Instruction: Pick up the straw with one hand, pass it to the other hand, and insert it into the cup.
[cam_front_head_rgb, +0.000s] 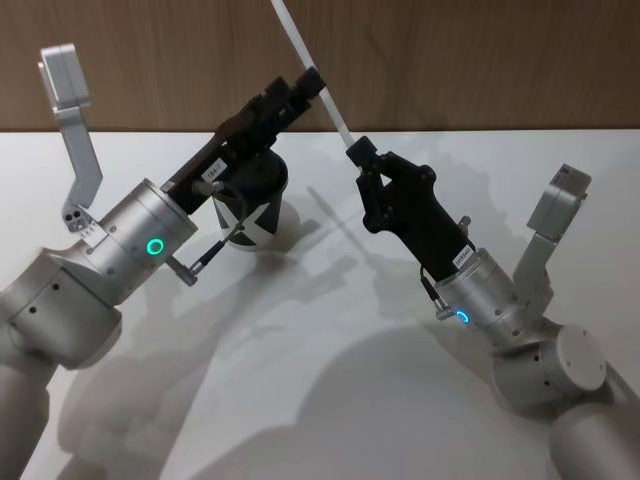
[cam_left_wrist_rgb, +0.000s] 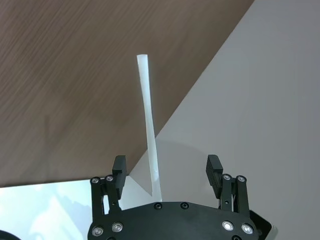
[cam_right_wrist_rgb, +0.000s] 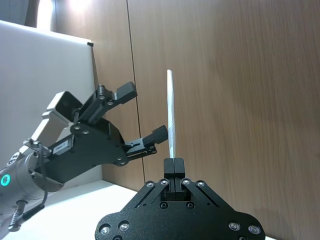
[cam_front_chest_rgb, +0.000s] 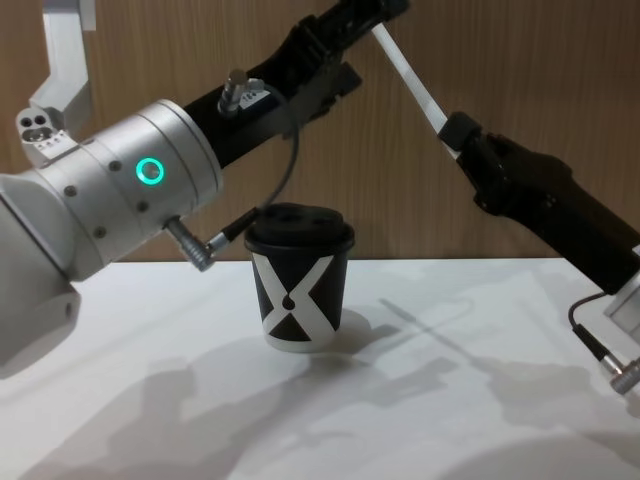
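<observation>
The white straw slants up in the air over the table, its top leaving the head view. My right gripper, on the silver wrist with the blue ring, is shut on the straw's lower end. My left gripper, on the silver wrist with the green ring, is open higher up, and the straw runs between its spread fingers without touching them. The black cup with the white X and black lid stands upright on the table, below and behind the left forearm, partly hidden in the head view.
The white table lies bare in front of the cup and between the two arms. A brown wooden wall rises right behind the table's far edge. Arm shadows fall across the tabletop.
</observation>
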